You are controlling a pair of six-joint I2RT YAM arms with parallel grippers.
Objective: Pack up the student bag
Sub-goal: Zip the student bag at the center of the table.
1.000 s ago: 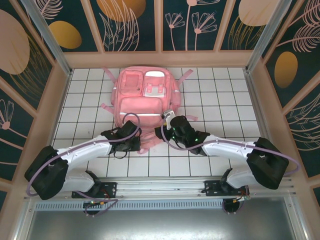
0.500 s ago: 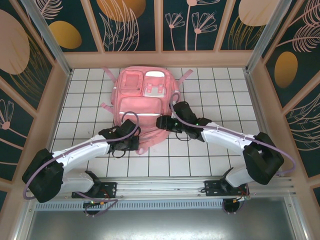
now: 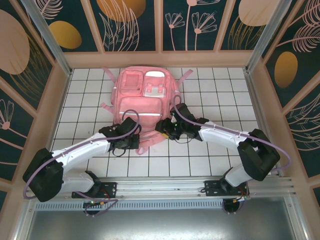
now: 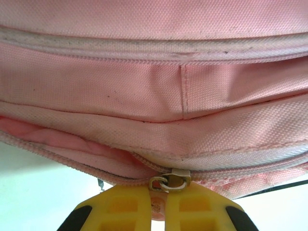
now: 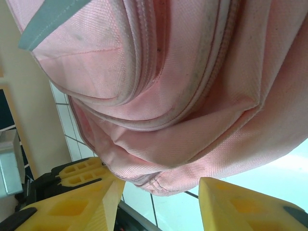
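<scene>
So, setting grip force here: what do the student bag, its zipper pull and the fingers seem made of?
The student bag: woven fabric, matte pink, likely polyester; visible weave, stitched seams. The zipper pull: metal apparently, pale, shiny ring. The fingers: hard yellow plastic, it seems, matte; rigid recessed blocks.

student bag (image 3: 142, 97) on table (image 3: 220, 100), left end effector (image 3: 136, 142) at its near edge, right end effector (image 3: 161, 131) alongside

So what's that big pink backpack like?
The student bag is soft pink fabric, lying flat, front up, on the white tiled table. It has front pockets, a pale stripe and straps sticking out sideways. The left pincer is shut on its zip pull at the near edge; the right pincer is open around that edge's fabric.
</scene>
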